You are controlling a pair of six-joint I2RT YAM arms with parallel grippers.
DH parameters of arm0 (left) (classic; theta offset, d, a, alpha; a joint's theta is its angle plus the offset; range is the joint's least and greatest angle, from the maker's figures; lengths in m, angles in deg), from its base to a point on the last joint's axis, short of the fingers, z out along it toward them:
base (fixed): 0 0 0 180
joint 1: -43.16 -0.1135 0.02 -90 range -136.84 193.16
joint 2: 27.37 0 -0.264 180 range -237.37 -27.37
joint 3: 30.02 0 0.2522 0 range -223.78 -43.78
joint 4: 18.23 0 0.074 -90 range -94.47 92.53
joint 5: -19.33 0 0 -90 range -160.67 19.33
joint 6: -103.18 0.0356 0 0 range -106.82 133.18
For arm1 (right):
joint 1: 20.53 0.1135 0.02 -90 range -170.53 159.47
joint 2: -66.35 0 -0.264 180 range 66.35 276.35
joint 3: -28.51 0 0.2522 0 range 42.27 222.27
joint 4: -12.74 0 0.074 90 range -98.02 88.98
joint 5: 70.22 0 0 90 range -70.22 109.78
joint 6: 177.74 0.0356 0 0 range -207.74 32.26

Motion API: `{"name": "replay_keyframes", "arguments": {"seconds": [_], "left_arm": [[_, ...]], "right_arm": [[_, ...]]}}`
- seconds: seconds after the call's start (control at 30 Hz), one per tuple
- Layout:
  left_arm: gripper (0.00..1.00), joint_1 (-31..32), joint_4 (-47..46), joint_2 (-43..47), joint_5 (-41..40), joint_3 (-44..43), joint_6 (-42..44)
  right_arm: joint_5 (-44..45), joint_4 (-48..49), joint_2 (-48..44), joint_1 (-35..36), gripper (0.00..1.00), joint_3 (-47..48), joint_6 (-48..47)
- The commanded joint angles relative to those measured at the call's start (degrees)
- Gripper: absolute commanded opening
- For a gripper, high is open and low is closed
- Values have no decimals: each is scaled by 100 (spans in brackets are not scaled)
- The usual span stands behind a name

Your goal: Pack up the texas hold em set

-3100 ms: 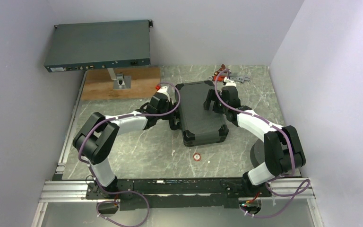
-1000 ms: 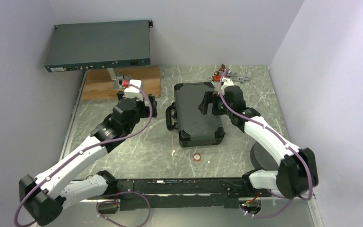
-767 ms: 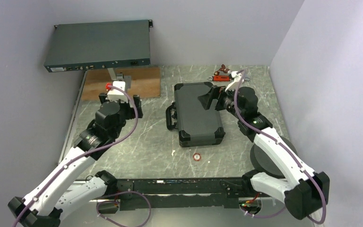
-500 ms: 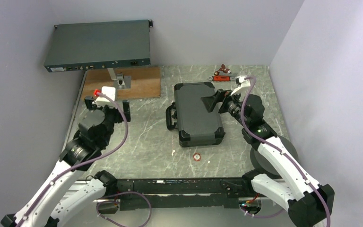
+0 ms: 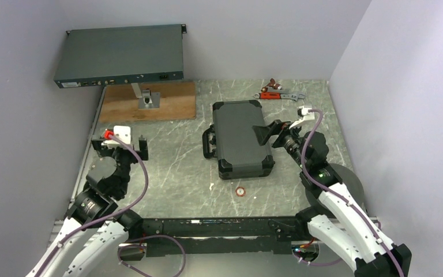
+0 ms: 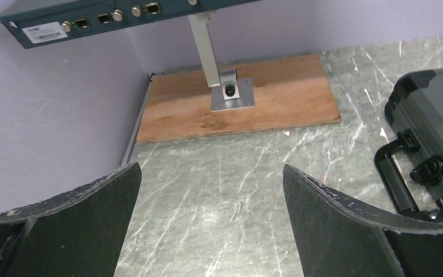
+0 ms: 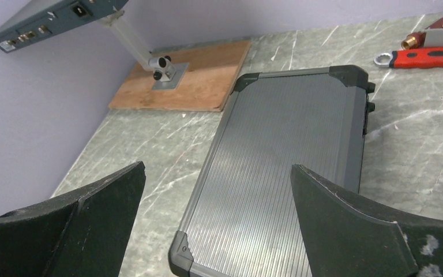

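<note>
one closed briefcase (image 5: 242, 138); one loose chip (image 5: 240, 191); left gripper (image 6: 210, 171), right gripper (image 7: 217, 169) spread wide

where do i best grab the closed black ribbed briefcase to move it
Probably the black bar handle on the left long edge of the black ribbed hard-plastic briefcase, approached from the left by the open left claw. The bar stands clear of the edge, leaving a gap for a finger; the flat lid offers no hold.
</note>
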Motion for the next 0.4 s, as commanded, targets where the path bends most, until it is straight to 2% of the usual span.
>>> {"name": "replay_keyframes", "arguments": {"seconds": [0.0, 0.37], "left_arm": [[100, -32, -279, 183, -261, 14, 101], [100, -30, -218, 209, -197, 0, 87]], "right_arm": [[147, 415, -143, -11, 100, -70, 25], [-17, 435, -93, -11, 100, 95, -28]]}}
